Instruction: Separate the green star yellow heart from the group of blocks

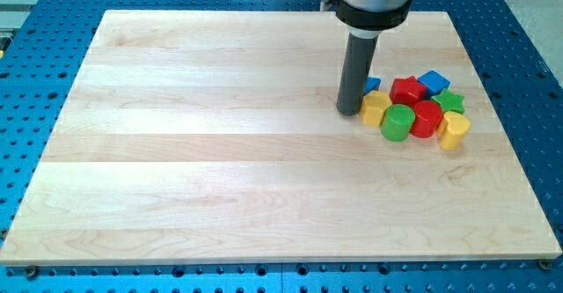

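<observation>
My tip (349,112) rests on the wooden board (220,152) at the left edge of a tight group of blocks on the view's right. The green star (451,100) sits at the group's right side, behind a yellow block (454,130) that looks like the heart. Another yellow block (376,108) lies just right of my tip, touching or nearly touching it. Its shape is unclear. A green cylinder (398,122) and a red cylinder (427,118) sit between the two yellow blocks. The green star is on the far side of the group from my tip.
A red star (407,90) and a blue cube (433,82) form the group's top row. A small blue block (373,84) is partly hidden behind the rod. The board lies on a blue perforated table (528,82).
</observation>
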### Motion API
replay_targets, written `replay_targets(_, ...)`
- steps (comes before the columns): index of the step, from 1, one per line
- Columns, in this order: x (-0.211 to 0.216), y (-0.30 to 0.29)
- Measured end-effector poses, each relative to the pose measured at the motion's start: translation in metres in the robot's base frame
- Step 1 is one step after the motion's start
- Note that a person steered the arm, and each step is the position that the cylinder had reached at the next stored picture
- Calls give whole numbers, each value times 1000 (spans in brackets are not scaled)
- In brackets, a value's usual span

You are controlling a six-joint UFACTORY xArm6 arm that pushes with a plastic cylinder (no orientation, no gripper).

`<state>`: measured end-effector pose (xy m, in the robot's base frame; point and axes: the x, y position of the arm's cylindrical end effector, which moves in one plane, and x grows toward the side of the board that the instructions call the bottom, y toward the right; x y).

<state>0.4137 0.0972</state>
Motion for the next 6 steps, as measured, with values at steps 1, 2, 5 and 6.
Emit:
replay_targets(1, 1, 0)
replay_targets(2, -29, -3)
replay_targets(5, -130, 116)
replay_targets(6, -71, 115)
